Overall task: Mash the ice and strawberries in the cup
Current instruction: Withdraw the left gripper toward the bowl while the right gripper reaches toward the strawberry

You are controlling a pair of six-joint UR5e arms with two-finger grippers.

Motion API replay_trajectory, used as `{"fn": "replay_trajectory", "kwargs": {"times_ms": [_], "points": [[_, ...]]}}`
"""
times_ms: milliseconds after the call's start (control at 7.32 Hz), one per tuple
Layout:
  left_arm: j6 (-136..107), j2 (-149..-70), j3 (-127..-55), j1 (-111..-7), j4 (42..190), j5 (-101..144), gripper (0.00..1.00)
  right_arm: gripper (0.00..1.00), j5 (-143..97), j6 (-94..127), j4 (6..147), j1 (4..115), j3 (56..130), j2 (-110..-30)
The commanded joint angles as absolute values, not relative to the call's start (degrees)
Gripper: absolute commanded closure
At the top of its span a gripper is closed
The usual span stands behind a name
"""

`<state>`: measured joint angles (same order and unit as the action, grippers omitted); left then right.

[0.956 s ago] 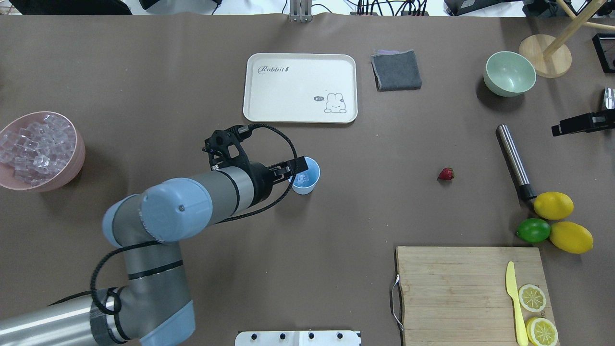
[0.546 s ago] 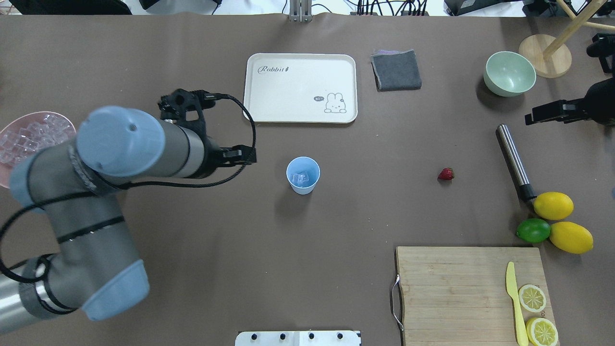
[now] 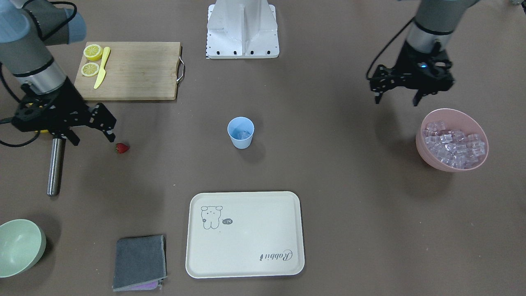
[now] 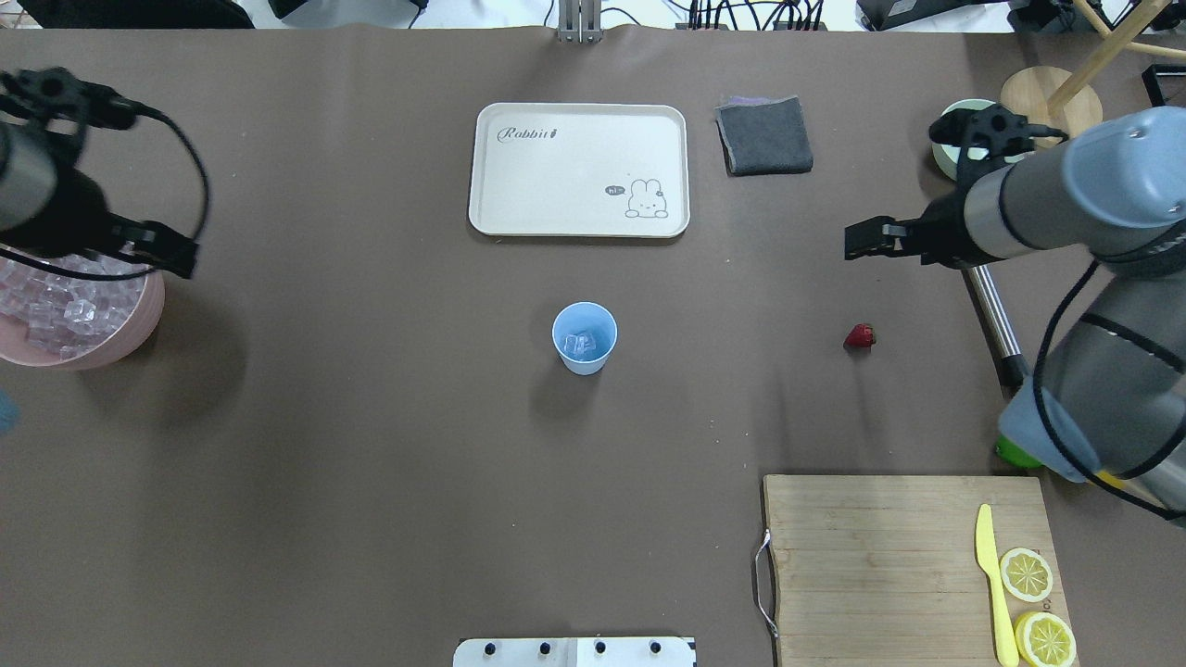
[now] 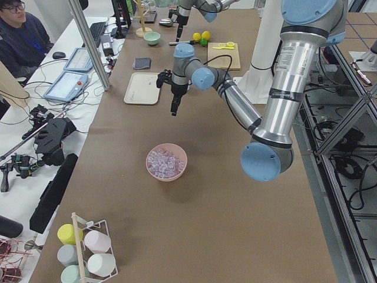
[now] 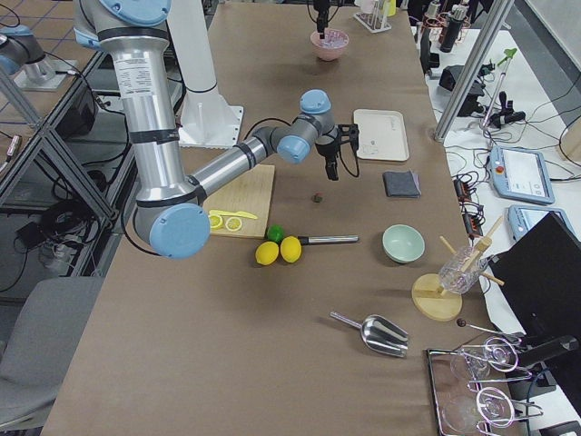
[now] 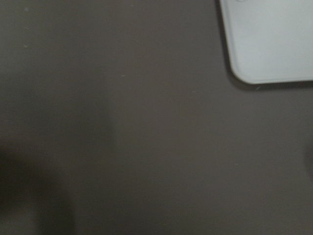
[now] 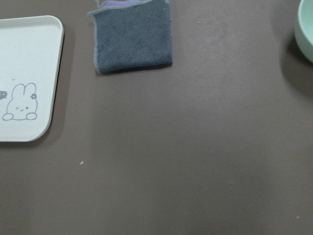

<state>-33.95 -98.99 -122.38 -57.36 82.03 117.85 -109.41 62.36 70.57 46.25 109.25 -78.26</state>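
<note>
The light blue cup stands upright mid-table with a couple of ice cubes in it; it also shows in the front view. More ice fills the pink bowl at the left edge. The strawberry lies alone on the table right of the cup. My left gripper is open and empty, in the air just beside the pink bowl. My right gripper is open and empty, above the table close beside the strawberry.
A steel muddler lies under the right arm. A cream tray, a grey cloth and a pale green bowl lie on the far side. A cutting board holds a yellow knife and lemon slices. A lime peeks out beside the right arm.
My left arm has swung away from the cup, leftward to the pink bowl. My right arm has come in from the right edge toward the strawberry. The cup and strawberry have not moved.
</note>
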Motion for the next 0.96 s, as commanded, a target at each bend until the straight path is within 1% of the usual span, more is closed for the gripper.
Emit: {"fn": "replay_trajectory", "kwargs": {"times_ms": [0,137,273,410,546,820], "points": [[-11.27,-88.20,-118.07,-75.16,82.00,127.84,0.01,0.00,-105.82,67.83,72.95,40.54,108.90,-74.63],[-0.90,-85.54,-112.90,-79.76,81.74,127.97,0.01,0.00,-105.65,68.20,76.43,40.00,108.72,-72.44],[9.48,-85.60,-106.59,-87.98,82.61,128.40,0.01,0.00,-105.56,68.20,79.51,39.12,108.55,-70.68],[15.84,-85.34,-104.78,-90.76,83.05,130.41,0.01,0.00,-105.12,67.16,79.37,38.24,106.80,-71.01],[15.91,-85.17,-104.24,-90.79,83.14,131.30,0.01,0.00,-105.12,66.28,79.10,37.62,104.35,-71.10],[16.08,-84.29,-104.59,-90.79,83.41,131.48,0.01,0.00,-105.20,65.13,72.02,37.70,101.44,-73.29]]}}
